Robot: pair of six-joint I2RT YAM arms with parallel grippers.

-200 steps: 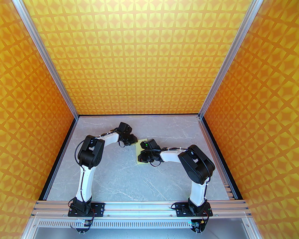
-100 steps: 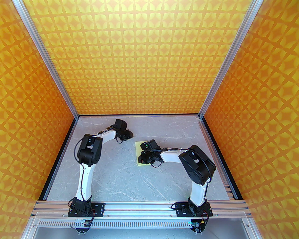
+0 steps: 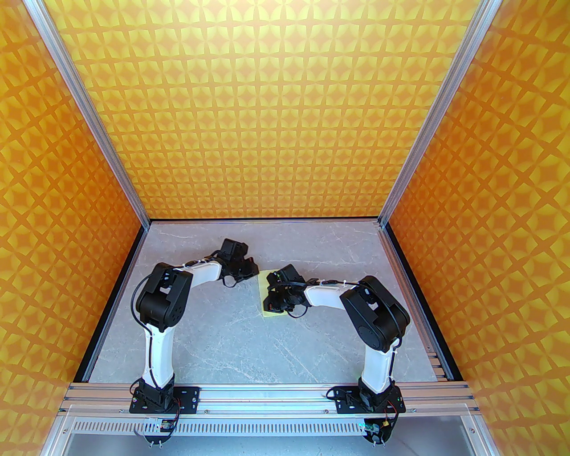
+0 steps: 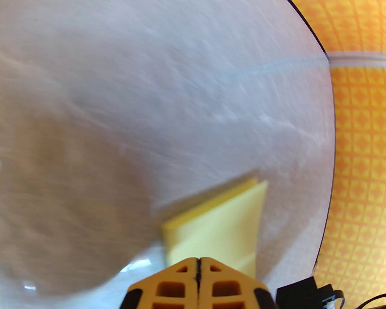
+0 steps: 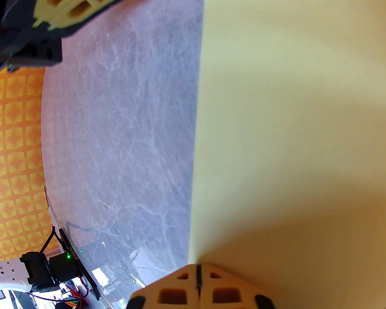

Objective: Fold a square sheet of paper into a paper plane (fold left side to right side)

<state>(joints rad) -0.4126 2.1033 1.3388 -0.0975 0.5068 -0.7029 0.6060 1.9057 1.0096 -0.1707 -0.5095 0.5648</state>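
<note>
Left arm has swung back in over the last half second: left pincer (image 3: 251, 267) is again just beside the far corner of the thin pale yellow square paper sheet (image 3: 262, 291), elbow pushed outward, jaws gone from a slight gap to fully closed. Left wrist view agrees: orange fingertips (image 4: 232, 276) meet on one seam, nothing visible between them. Sheet (image 4: 220, 223) lies directly ahead of those tips with its near part cut off behind them, so I can't call contact; that frame is also motion-blurred. Two layers show there, a darker yellow edge under a paler top flap, corners not quite aligned. Right arm barely changed. Right pincer (image 3: 270, 305) sits over the sheet and hides most of it from above; only thin strips around the pincer's body show. From the right wrist, right pincer (image 5: 197, 268) has its tips closed on one seam, and the sheet's straight edge runs forward from that seam. Sheet (image 5: 286, 120) spreads ahead and to the right of the tips, grey marble-pattern tabletop (image 5: 120, 120) to their left. Can't tell whether the tips pinch a layer or just press down on it. Left pincer (image 5: 60, 12) shows ahead-left of the right one, cropped by the frame corner.
</note>
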